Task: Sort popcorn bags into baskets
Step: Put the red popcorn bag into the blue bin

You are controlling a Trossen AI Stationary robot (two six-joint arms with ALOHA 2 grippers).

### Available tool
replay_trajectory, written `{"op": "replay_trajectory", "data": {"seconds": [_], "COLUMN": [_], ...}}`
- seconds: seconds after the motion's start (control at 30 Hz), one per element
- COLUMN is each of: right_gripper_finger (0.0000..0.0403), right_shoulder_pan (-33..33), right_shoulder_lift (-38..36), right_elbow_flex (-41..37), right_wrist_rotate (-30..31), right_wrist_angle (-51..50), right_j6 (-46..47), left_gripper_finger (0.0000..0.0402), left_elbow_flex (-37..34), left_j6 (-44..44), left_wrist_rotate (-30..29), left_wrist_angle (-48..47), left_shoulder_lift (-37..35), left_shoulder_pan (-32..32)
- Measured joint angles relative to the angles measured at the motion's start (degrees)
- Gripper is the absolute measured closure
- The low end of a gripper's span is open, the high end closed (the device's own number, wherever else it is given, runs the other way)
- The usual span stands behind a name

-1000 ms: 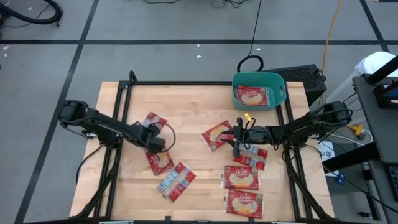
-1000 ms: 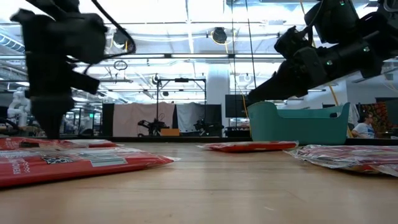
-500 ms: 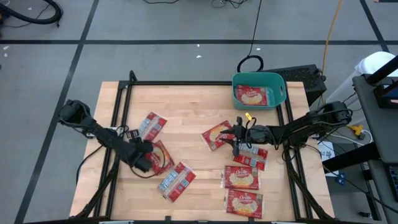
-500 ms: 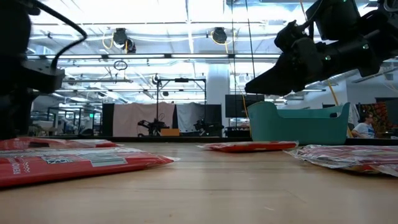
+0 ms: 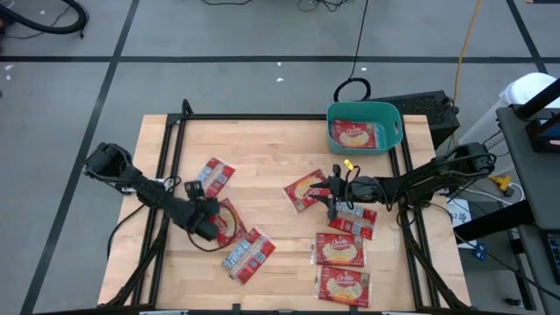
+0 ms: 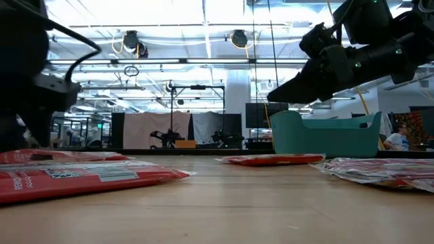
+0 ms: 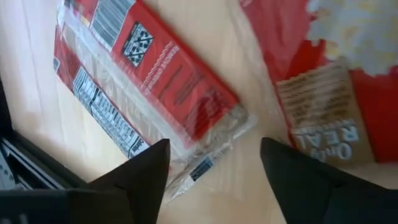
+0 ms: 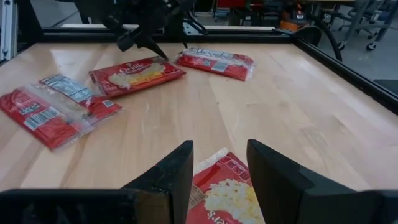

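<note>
I had the left gripper [image 5: 210, 229] low over the left half of the worktop [image 5: 271, 157], its jaws apart and empty, straddling the edge of a popcorn bag [image 5: 229, 224] lying picture-side up; in the left wrist view the tips framed the gap between that bag [image 7: 336, 74] and a label-side-up bag [image 7: 143, 93] just beside it. That second bag [image 5: 248, 255] lay farther back on the left, and a third, label side up [image 5: 213, 176], sat nearer the front edge. My right gripper [image 5: 333, 203] hovered above the worktop right of centre, jaws apart and holding nothing, with one bag [image 5: 306, 189] just to its left and another [image 5: 356, 216] under and beside it. Two more bags [image 5: 339, 249] [image 5: 343, 286] lay picture-side up near the front right. The teal basket [image 5: 392, 115] stood at the far right corner with one bag [image 5: 353, 135] lying flat inside it. From the low view the basket [image 6: 325, 135] rose behind the right arm.
</note>
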Motion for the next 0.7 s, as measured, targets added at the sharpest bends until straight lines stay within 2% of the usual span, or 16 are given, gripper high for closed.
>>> {"op": "replay_trajectory", "data": {"seconds": [0.23,0.4,0.5,0.7], "right_gripper_finger": [0.0261,0.0261,0.0261,0.0261], "right_shoulder_pan": [-0.2,0.0,0.7,2.0], "right_shoulder_lift": [0.0,0.0,0.0,0.0], "right_elbow_flex": [0.0,0.0,0.0,0.7], "right_wrist_rotate": [0.0,0.0,0.0,0.1], "right_wrist_angle": [-0.2,-0.2,0.5,1.9], "right_j6": [-1.3,0.2,0.7,3.0], "left_gripper_finger": [0.0256,0.0378,0.0388,0.0398], "left_elbow_flex": [-0.3,-0.3,-0.5,1.3], "left_j6": [5.6,7.6,7.3,8.2], "left_wrist_rotate": [-1.3,-3.3,-7.3,-11.4], "left_wrist_angle": [5.1,8.2,8.9,9.8], "left_shoulder_lift": [0.5,0.6,0.8,0.7], "left_shoulder_pan": [4.5,6.7,7.8,9.0]}}
